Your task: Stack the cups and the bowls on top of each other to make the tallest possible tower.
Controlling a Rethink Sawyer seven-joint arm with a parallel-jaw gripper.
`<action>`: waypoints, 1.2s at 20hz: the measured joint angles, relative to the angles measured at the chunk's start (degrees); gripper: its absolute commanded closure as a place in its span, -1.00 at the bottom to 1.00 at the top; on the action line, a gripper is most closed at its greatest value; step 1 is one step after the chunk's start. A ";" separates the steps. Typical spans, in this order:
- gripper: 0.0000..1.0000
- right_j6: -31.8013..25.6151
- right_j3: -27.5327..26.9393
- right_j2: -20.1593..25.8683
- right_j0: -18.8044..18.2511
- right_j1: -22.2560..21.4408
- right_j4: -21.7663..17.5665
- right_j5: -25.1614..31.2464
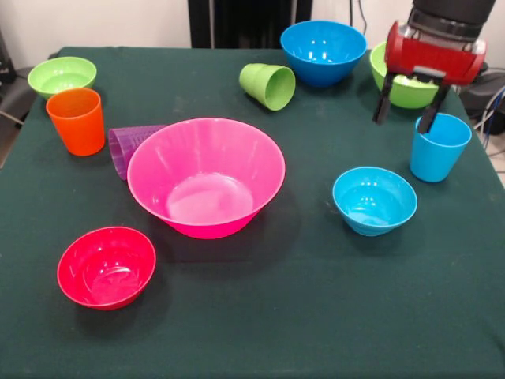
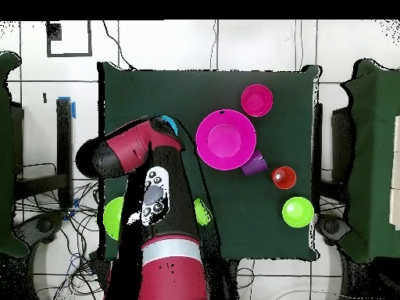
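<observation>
The large pink bowl point(image 1: 205, 178) point(image 2: 226, 139) sits mid-table. A purple cup point(image 1: 126, 146) point(image 2: 254, 166) lies on its side against it, beside an upright orange cup point(image 1: 76, 120). A green cup point(image 1: 268, 85) lies tipped over toward the back. My gripper point(image 1: 406, 110) hangs open and empty at the right, just above and behind an upright light blue cup point(image 1: 439, 148), in front of a medium green bowl point(image 1: 402, 88). A medium blue bowl point(image 1: 323, 51), a small light blue bowl point(image 1: 375, 201), a small red bowl point(image 1: 106, 267) and a small green bowl point(image 1: 61, 76) stand apart.
All pieces rest on a dark green cloth-covered table point(image 1: 300, 316). In the overhead view my arm point(image 2: 156, 203) covers the table's left part and hides the gripper. Cables and equipment lie beyond the table's right edge in the front view.
</observation>
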 measured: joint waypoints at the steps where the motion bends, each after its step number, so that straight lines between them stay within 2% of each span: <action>1: -1.00 0.00 -0.01 0.33 -0.12 -0.45 0.13 0.69; 9: -1.00 0.00 0.02 1.48 0.70 -2.46 0.11 2.44; 16: -1.00 0.00 0.02 1.02 7.21 -3.03 0.13 3.14; 19: -1.00 0.00 0.02 1.03 8.84 -2.98 0.14 3.13; 24: -1.00 0.00 0.02 1.01 9.45 -2.10 0.11 2.63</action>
